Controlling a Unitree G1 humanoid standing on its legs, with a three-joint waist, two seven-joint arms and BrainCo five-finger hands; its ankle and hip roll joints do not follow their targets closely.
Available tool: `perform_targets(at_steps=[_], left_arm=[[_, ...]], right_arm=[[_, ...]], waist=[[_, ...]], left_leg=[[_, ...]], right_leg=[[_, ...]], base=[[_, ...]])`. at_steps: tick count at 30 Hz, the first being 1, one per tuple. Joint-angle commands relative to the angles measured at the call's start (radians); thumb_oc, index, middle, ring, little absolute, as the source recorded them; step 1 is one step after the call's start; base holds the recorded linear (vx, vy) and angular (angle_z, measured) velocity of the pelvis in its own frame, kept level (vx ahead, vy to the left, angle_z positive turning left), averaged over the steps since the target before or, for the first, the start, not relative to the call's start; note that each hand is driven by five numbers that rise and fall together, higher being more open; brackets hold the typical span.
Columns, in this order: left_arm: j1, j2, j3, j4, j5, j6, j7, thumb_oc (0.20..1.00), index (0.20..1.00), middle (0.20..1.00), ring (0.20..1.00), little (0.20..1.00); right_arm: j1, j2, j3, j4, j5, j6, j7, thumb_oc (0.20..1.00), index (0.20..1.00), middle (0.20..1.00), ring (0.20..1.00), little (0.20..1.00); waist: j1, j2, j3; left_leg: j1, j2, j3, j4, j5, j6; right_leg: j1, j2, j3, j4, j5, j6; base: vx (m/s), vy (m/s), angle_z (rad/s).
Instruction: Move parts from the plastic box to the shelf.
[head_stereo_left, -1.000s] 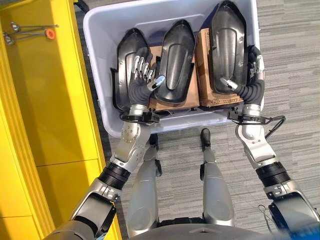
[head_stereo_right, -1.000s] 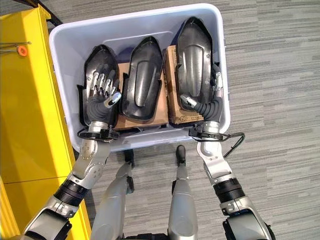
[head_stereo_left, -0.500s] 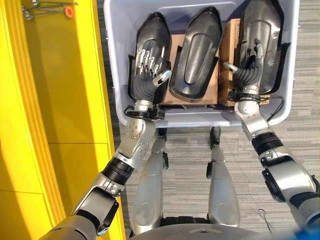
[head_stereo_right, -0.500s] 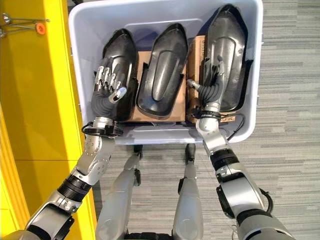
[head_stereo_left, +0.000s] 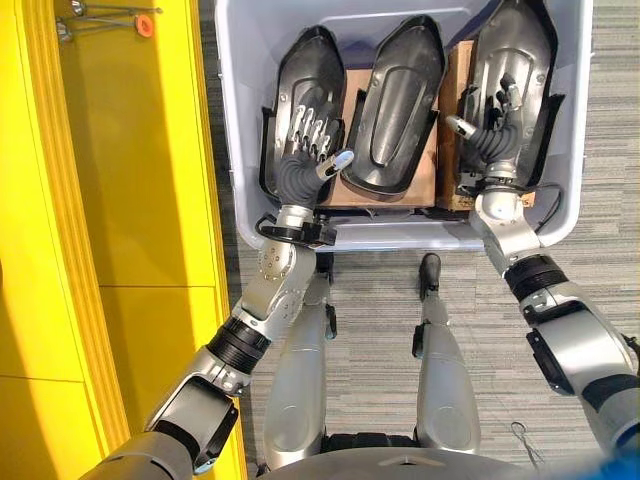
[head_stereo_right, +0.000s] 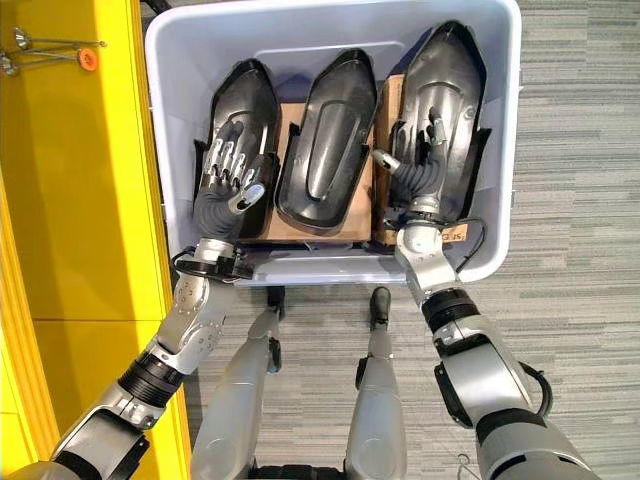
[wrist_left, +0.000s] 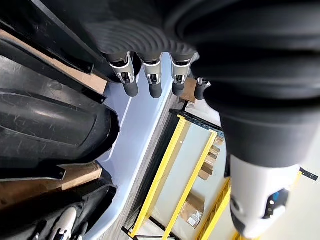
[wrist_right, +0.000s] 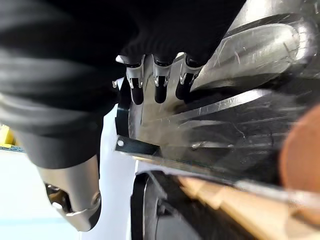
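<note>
Left hand (head_stereo_left: 308, 140): I see it over the left part (head_stereo_left: 305, 75), fingers straight and spread along the shell, thumb out toward the middle part. It grips nothing. I cannot tell if the fingertips touch the shell.
Right hand (head_stereo_left: 492, 125): I see it over the right part (head_stereo_left: 520, 45), fingers relaxed and a little bent, lying along the shell, thumb pointing toward the middle part. In the right wrist view the fingertips (wrist_right: 159, 92) are close to the shiny black surface; no finger is curled round an edge.
Parts: three black glossy moulded shells, long, pointed at the far end, each with a raised oval bulge down the centre and a flat flange at the near end. All three lie side by side in the box, points away from me.
Middle part (head_stereo_left: 395, 100): between the two hands, no hand on it. It rests on brown cardboard (head_stereo_left: 350, 190).
Right part: it also lies on cardboard, and it reaches farther back than the other two.
Box (head_stereo_left: 235, 120): pale grey plastic, on the grey carpet (head_stereo_left: 380, 300) directly before the robot, just beside the shelf.
Shelf (head_stereo_left: 110, 230): yellow, at my left, running along the whole side of the head views.
Arms: both come up from below and reach over the near wall of the box, the wrists just above its rim.
</note>
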Motion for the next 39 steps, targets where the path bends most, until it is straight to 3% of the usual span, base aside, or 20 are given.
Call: perform_targets(at_steps=[1,10,24,31,39], left_arm=[[-0.041,-0.011,0.016,-0.053,-0.011,-0.045,-0.014,1.0,1.0,1.0,1.0,1.0],[-0.044,-0.01,0.019,-0.057,-0.006,-0.043,-0.011,1.0,1.0,1.0,1.0,1.0],[-0.018,-0.006,0.057,-0.072,0.028,-0.041,0.011,1.0,1.0,1.0,1.0,1.0],[0.001,0.001,0.083,-0.095,0.064,-0.04,0.038,1.0,1.0,1.0,1.0,1.0],[0.01,0.0,0.081,-0.094,0.066,-0.039,0.039,1.0,1.0,1.0,1.0,1.0]], right_arm=[[0.012,0.014,0.044,0.034,0.023,-0.011,0.04,1.0,1.0,1.0,1.0,1.0],[0.033,0.029,0.04,0.017,0.0,-0.004,0.03,1.0,1.0,1.0,1.0,1.0],[0.182,-0.073,-0.139,-0.316,-0.19,-0.025,-0.123,1.0,1.0,1.0,1.0,1.0],[0.293,-0.033,-0.193,-0.579,-0.266,-0.073,-0.137,1.0,1.0,1.0,1.0,1.0],[0.309,-0.002,-0.188,-0.542,-0.219,-0.081,-0.134,1.0,1.0,1.0,1.0,1.0]], waist=[[0.029,0.001,-0.025],[0.026,-0.003,-0.03],[-0.014,-0.031,-0.043],[-0.037,-0.042,-0.058],[-0.038,-0.039,-0.061]], left_leg=[[-0.027,0.066,-0.026,0.102,-0.063,-0.076],[-0.032,0.06,-0.03,0.1,-0.058,-0.073],[-0.022,0.072,-0.02,0.101,-0.072,-0.074],[-0.018,0.076,-0.014,0.097,-0.075,-0.073],[-0.019,0.069,-0.012,0.094,-0.075,-0.072]], right_leg=[[-0.022,-0.03,0.007,0.067,0.068,-0.006],[-0.027,-0.032,0.006,0.063,0.074,-0.006],[-0.028,-0.024,0.015,0.063,0.073,-0.002],[-0.024,-0.018,0.017,0.058,0.072,-0.001],[-0.02,-0.019,0.011,0.05,0.072,-0.002]], base=[[0.0,0.0,0.0],[0.0,0.0,0.0],[0.0,0.0,0.0],[0.0,0.0,0.0],[0.0,0.0,0.0]])
